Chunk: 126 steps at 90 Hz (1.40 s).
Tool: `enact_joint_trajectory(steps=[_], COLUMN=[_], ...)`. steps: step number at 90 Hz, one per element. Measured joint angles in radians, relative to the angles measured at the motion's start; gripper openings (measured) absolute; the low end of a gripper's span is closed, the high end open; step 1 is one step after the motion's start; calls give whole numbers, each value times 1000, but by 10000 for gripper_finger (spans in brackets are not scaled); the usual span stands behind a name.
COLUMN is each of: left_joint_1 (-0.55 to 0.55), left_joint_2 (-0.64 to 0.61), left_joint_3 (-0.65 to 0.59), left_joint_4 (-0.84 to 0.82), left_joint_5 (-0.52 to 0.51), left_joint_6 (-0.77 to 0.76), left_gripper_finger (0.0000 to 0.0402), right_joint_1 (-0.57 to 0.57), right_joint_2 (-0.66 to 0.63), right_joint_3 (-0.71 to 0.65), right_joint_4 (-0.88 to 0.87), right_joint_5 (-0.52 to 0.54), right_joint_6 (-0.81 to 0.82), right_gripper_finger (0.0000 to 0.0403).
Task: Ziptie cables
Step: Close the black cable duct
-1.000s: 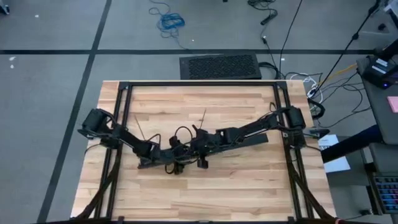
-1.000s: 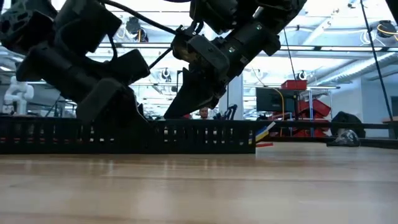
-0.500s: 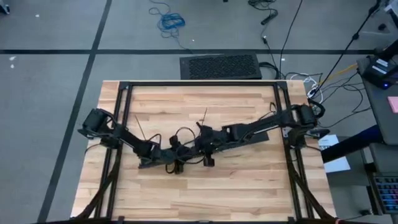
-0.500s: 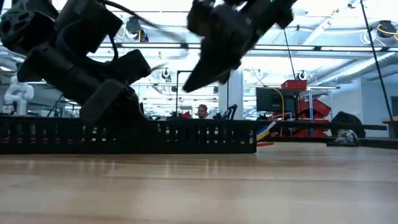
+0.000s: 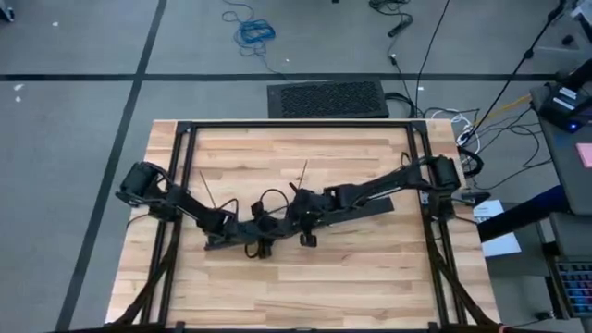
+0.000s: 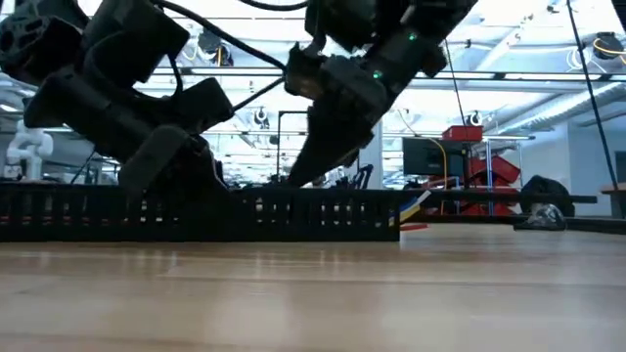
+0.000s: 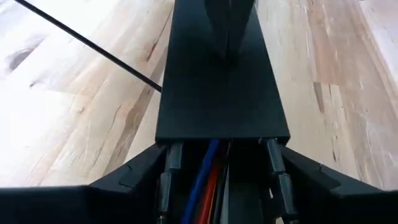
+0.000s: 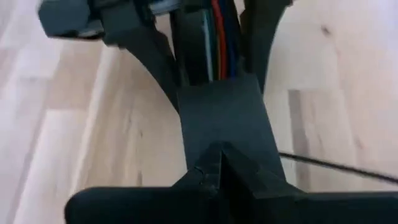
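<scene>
A long black slotted bar lies across the middle of the table, a flat black lid closing its top. The cables, blue and red-orange, lie inside the bar's uncovered channel, and their ends stick out of its right end. My left gripper straddles the bar where the lid ends. My right gripper is shut and stands on the lid a little farther toward the right. Two zipties lie flat on the wood behind the bar. My left gripper holds the bar's uncovered stretch between its two fingers, one on each side wall. The fingers lie across the bar and slant down from the table's left. The bar rests on the table. My right gripper presses its shut fingertips down on the lid's top face, slanting down from the right.
A black frame runs round the table's far and side edges. Bare wood lies in front of the bar toward the near edge. A ziptie's tail lies close beside the bar. Beyond the table are floor cables and a dark mat.
My right gripper has lifted off the lid, shifted a little along the bar toward the table's right, and come back down onto the lid with its fingers still shut. The bar and my left gripper have stayed put.
</scene>
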Motion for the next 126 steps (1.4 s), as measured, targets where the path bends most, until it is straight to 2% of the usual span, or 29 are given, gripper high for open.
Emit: enact_joint_trajectory(steps=[18,42,54,75,93,106,126], left_joint_1=[8,13,13,-14,-58,-72,-74], left_joint_2=[0,-85,-116,-116,-116,-116,-37], left_joint_3=[0,0,1,0,-2,-53,-83], left_joint_4=[2,-115,-176,-249,-249,-135,42], left_joint_5=[-9,-24,-25,-32,-124,-153,-156], left_joint_6=[5,5,-39,-108,-108,-108,-110], left_gripper_finger=[246,318,336,338,338,332,295], right_joint_1=[-6,-7,-6,-6,-6,-6,-6], right_joint_2=[11,13,13,13,13,13,14], right_joint_3=[1,0,0,0,-1,-1,-5], right_joint_4=[6,8,9,10,10,11,35], right_joint_5=[-8,1,3,2,1,1,-4], right_joint_6=[2,3,3,3,3,6,32], right_gripper_finger=[0,0,0,0,0,0,0])
